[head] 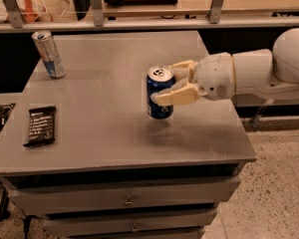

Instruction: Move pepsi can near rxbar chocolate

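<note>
The pepsi can [158, 93], dark blue with a silver top, is held upright a little above the middle of the grey table [104, 128]. My gripper [173, 83] reaches in from the right and is shut on the can, one cream finger [177, 95] across its front and the other behind it. The rxbar chocolate [40, 125], a flat black bar with white text, lies near the table's front left edge, well to the left of the can.
A slimmer silver-and-blue can [48, 54] stands at the table's back left corner. A shelf rail [139, 21] runs behind the table. Drawers [124, 198] sit under the tabletop. The white arm [259, 73] spans the table's right edge.
</note>
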### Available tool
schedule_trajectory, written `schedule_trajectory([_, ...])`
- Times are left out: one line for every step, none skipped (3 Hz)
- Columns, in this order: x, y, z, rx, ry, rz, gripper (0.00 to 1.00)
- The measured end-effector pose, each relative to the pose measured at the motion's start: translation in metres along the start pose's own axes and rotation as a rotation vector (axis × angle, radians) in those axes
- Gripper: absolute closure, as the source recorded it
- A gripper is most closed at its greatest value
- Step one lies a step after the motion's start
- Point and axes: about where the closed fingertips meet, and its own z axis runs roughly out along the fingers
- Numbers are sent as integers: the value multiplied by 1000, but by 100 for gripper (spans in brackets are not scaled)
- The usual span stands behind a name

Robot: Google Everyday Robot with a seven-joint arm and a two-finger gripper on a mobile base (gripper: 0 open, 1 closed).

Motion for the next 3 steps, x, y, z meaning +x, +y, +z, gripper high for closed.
schedule_trajectory([-11,6,40,-80,-19,2,100])
schedule_trajectory([-26,13,75,-152,-39,-2,100])
schedule_trajectory([-43,17,109,-215,-64,-17,100])
